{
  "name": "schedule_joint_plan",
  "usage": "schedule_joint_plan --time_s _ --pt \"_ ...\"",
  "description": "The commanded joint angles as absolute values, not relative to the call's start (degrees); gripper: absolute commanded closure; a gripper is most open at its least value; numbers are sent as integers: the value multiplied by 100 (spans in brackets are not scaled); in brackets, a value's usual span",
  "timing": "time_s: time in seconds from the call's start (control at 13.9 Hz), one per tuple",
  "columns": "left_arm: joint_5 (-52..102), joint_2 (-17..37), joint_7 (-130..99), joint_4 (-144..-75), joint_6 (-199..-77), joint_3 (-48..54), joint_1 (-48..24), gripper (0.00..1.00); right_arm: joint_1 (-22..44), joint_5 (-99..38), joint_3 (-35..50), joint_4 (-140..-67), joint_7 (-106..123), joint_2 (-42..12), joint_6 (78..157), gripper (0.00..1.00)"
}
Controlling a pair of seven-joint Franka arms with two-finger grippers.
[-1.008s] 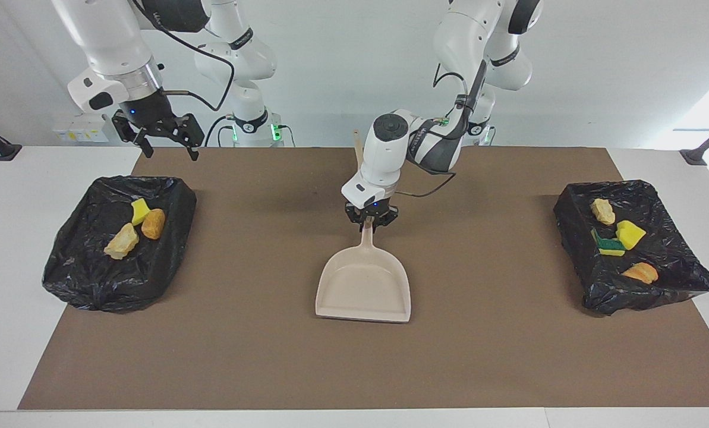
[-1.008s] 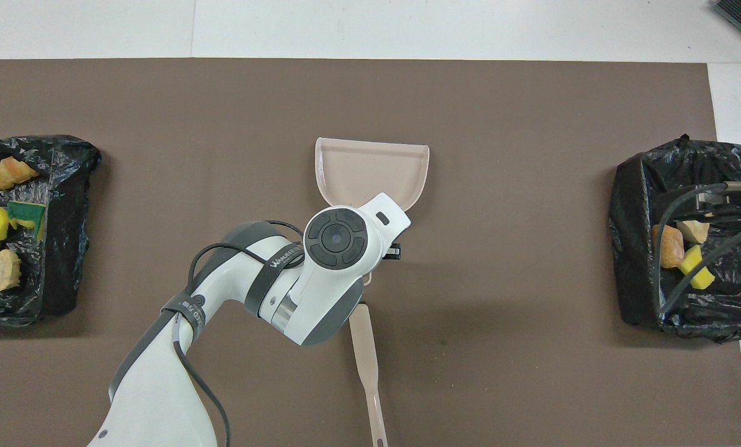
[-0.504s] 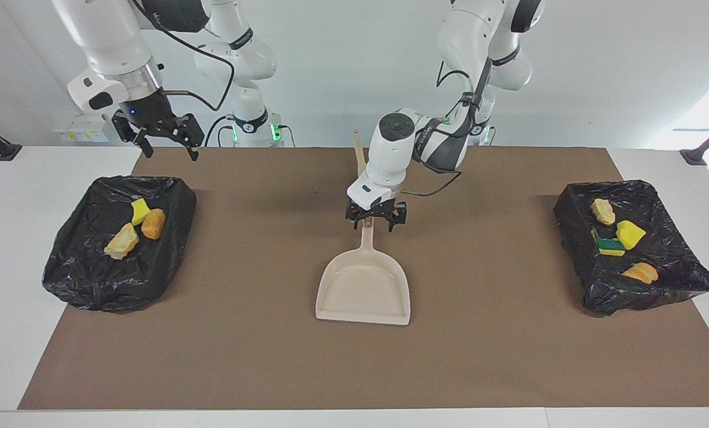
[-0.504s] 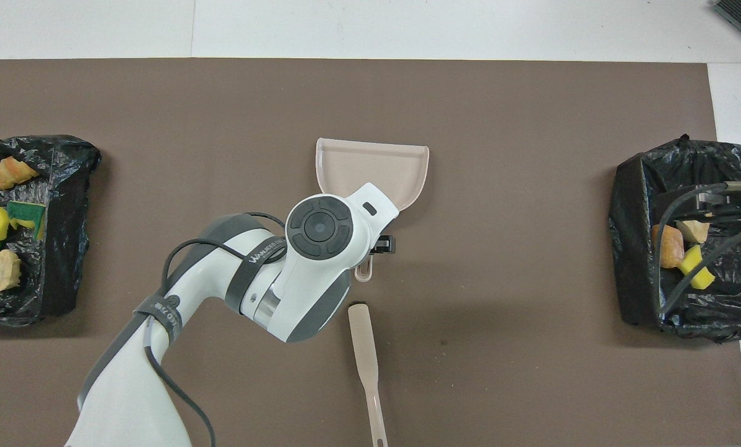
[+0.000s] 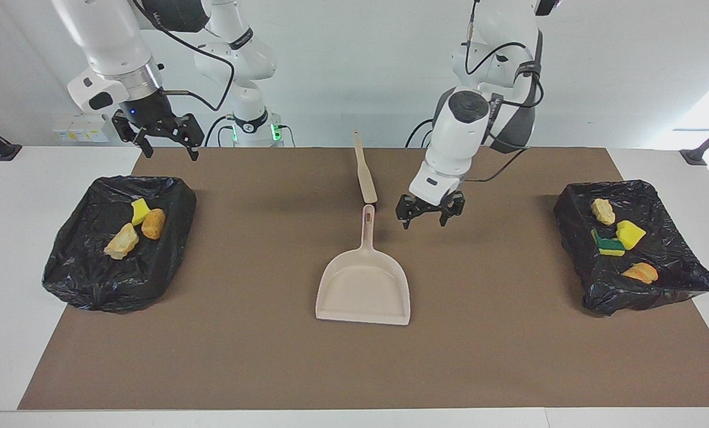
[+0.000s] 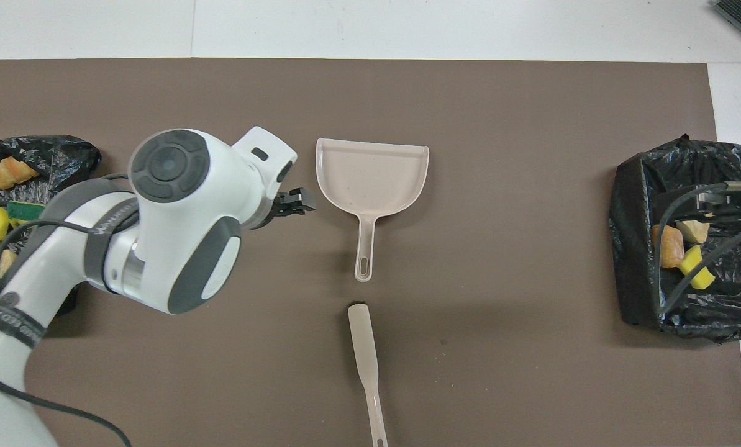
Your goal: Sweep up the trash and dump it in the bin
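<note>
Two black bins (image 5: 119, 244) (image 5: 633, 246) hold seven trash bits (image 5: 121, 242): three and four. One dustpan (image 5: 363, 285) lies free. Left gripper (image 5: 429, 212) and right gripper (image 5: 167, 139) hang open, empty.

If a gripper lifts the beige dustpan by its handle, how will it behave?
The dustpan looks like rigid molded plastic, so probably stiff and light. Its wide scoop on a thin handle would likely droop or swing. Lying flat on the mat, it shouldn't roll.

Left claw (image 5: 429, 214) hung open over the brown mat (image 5: 259, 351), just beside the dustpan's (image 5: 363, 291) handle; right claw (image 5: 163, 138) waited open.
</note>
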State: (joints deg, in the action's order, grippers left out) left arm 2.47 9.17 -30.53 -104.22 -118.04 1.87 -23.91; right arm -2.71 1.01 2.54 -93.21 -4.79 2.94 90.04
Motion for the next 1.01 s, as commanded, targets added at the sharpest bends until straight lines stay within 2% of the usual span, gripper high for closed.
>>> schedule_joint_plan --time_s 0.0,0.29,0.65,0.94 --pt "334 432 -2604 -10521 -11165 237 -1830 0 -334 -9 281 -9308 -571 334 8965 0" --pt "343 80 -1829 -10573 -10328 237 -1180 0 -334 -9 290 -9308 -571 334 8965 0" --pt "343 -228 -959 -10880 -10178 237 -414 0 -334 -9 290 -9308 -571 334 8965 0" --pt "343 -395 -589 -10863 -10143 237 43 0 -334 -9 290 -9308 -563 334 8965 0"
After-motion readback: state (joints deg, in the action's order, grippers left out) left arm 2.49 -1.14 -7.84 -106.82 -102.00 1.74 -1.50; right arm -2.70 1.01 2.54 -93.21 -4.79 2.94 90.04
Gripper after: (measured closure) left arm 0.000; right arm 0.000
